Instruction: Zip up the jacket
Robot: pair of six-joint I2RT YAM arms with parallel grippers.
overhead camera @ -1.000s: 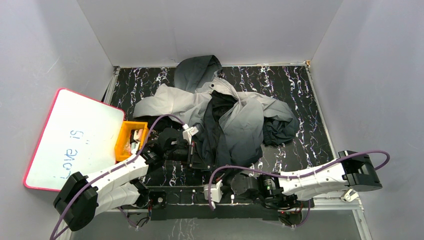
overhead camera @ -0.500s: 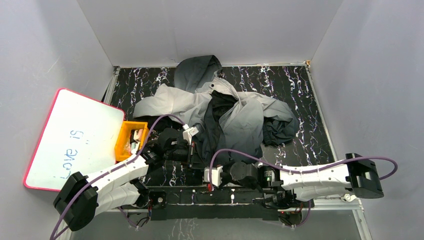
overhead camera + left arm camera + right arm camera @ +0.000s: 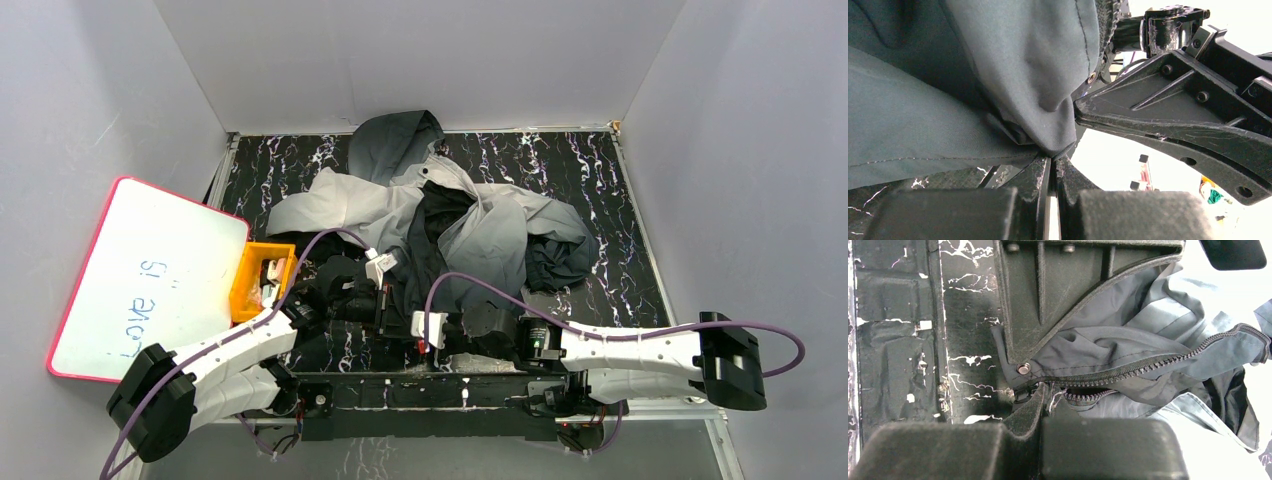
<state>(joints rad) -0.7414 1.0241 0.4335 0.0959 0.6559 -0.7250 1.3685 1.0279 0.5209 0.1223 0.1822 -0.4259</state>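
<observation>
1. I see the jacket (image 3: 470, 225) crumpled mid-table (image 3: 580, 160), hood (image 3: 400, 135) toward the far wall, front open.
2. My left gripper (image 3: 1050, 159) is fully closed, pinching a fold of jacket hem.
3. My right gripper (image 3: 1044, 392) is closed on the jacket at the lower end of the zipper (image 3: 1148, 367), beside a snap (image 3: 1023, 368).
4. Both grippers sit just beside each other at the near hem.
</observation>
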